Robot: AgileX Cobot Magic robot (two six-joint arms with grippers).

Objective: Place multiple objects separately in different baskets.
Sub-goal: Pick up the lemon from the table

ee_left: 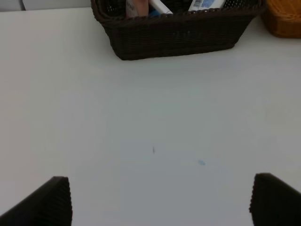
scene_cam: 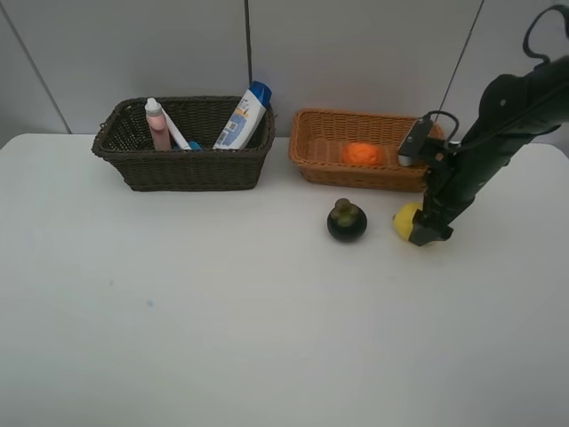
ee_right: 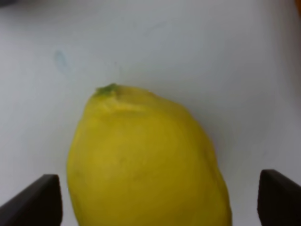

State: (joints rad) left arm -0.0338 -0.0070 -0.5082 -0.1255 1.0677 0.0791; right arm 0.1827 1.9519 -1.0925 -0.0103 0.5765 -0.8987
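Note:
On the table lies a yellow lemon (scene_cam: pixel 406 220), and my right gripper (scene_cam: pixel 427 233) is lowered around it. Close up, the lemon (ee_right: pixel 146 160) fills the space between the spread fingers of the right gripper (ee_right: pixel 160 195), which is open and not squeezing it. A dark mangosteen (scene_cam: pixel 347 221) sits just left of the lemon. The dark brown basket (scene_cam: pixel 182 169) holds a pink bottle (scene_cam: pixel 158 124), a white tube (scene_cam: pixel 178 133) and a blue-capped white bottle (scene_cam: pixel 243 117). An orange (scene_cam: pixel 360 153) lies in the light tan basket (scene_cam: pixel 356 176). My left gripper (ee_left: pixel 160 200) is open over bare table.
Both baskets stand side by side at the back of the white table (scene_cam: pixel 222 311), against the wall. The left wrist view shows the dark basket (ee_left: pixel 178 35) ahead and a corner of the tan basket (ee_left: pixel 284 21). The left arm is outside the exterior high view.

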